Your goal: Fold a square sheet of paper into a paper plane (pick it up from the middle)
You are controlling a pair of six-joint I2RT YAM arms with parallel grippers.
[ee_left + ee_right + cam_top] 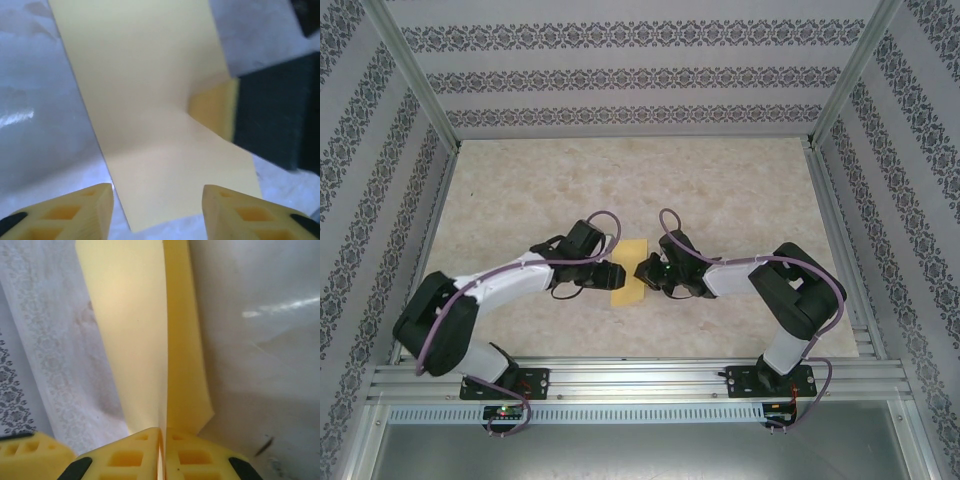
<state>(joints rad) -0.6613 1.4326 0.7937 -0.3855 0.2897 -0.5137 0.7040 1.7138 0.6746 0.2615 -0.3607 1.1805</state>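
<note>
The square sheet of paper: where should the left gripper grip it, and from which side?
Probably the sheet at its free near edge, from the front: the right gripper pinches the right side, and the near edge lies between the fingers of the open left gripper.

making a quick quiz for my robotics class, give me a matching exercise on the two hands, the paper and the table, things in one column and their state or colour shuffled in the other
Things
1. left hand
2. right hand
3. square sheet of paper
4. table

States
a. fingers pressed together on the paper's edge
b. pale beige, marbled
c. fingers apart
d. yellow, between the two hands

Pairs: 1-c, 2-a, 3-d, 4-b
</note>
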